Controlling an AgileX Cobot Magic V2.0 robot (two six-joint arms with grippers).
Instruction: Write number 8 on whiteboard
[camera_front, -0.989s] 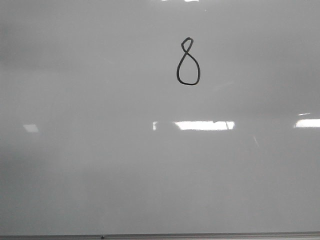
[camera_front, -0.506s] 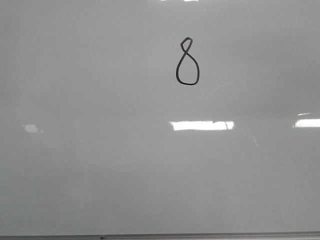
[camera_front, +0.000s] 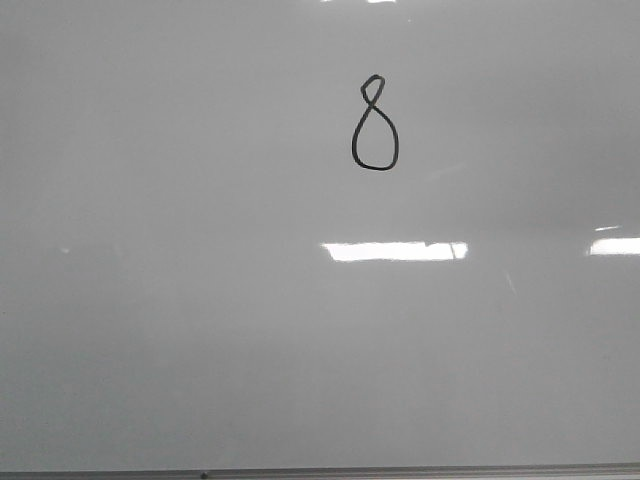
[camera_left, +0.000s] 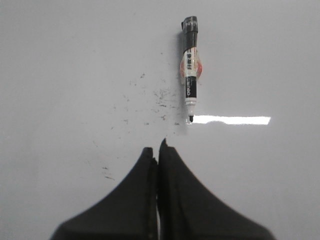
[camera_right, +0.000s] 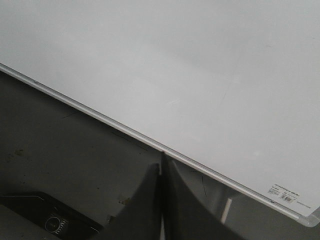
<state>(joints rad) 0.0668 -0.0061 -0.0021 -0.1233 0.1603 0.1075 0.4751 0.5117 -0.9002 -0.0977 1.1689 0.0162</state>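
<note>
- Glossy pale whiteboard (camera_front: 200, 330) lies bare all around the number 8 (camera_front: 376, 123); frame edge runs far below it.
- The 8 stands upright, small loop pointing away from that edge.
- Left gripper (camera_left: 158, 150) and right gripper (camera_right: 161, 167) both clenched, empty.

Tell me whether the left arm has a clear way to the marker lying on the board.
Probably yes. The marker lies alone on the whiteboard, nothing between it and the left gripper, though the gripper is shut and must open first.

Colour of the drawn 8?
Black, thin marker line on glossy pale whiteboard; front view.
</note>
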